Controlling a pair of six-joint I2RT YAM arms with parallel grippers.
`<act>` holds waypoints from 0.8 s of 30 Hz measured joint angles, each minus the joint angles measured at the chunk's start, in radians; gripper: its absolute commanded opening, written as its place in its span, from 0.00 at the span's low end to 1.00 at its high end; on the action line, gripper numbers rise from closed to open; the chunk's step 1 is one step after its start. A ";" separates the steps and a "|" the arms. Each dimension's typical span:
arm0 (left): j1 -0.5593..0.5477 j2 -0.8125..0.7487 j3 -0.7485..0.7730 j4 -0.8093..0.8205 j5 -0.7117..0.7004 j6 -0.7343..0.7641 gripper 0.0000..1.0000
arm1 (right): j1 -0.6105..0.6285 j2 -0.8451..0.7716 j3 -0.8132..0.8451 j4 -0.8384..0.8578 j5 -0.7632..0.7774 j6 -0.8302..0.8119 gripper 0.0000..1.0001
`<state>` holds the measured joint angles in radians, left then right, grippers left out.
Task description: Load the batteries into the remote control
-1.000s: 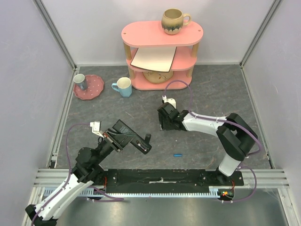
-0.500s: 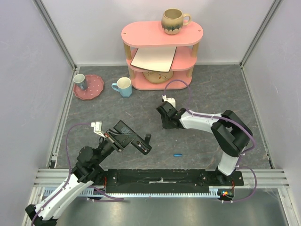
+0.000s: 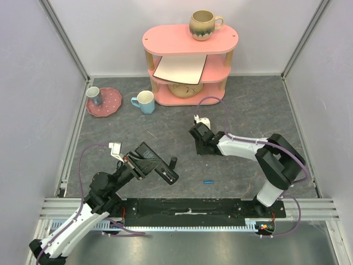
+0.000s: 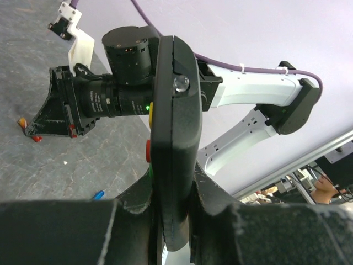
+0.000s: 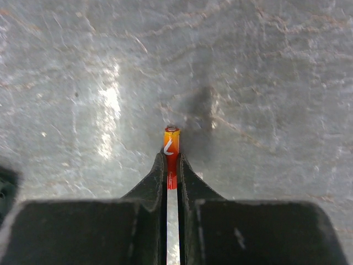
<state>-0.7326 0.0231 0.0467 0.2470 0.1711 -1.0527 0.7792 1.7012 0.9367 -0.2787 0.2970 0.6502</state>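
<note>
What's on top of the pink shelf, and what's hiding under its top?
The pink oval three-tier shelf carries a brown-and-cream ceramic mug on top. Under the top lies a flat white square board. Below that sits a tan patterned bowl, partly covered, so its inside cannot be seen.

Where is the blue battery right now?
In the top view, the blue battery lies alone on the grey table near its front edge, a little right of the remote.

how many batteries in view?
2. The red-orange battery is on the table at the right gripper's fingertips; blue battery loose on the table near the front. More could hide inside the remote.
</note>
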 measured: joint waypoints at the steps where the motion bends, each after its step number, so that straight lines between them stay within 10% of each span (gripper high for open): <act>1: 0.000 0.005 0.000 0.014 0.014 0.000 0.02 | 0.000 -0.013 -0.014 -0.001 0.000 -0.008 0.00; 24: 0.000 0.266 -0.001 0.132 0.052 0.000 0.02 | 0.000 -0.163 -0.082 -0.087 -0.048 -0.200 0.00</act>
<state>-0.7326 0.2890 0.0456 0.3786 0.2230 -1.0527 0.7788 1.5387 0.8551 -0.3653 0.2493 0.4500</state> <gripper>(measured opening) 0.224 0.082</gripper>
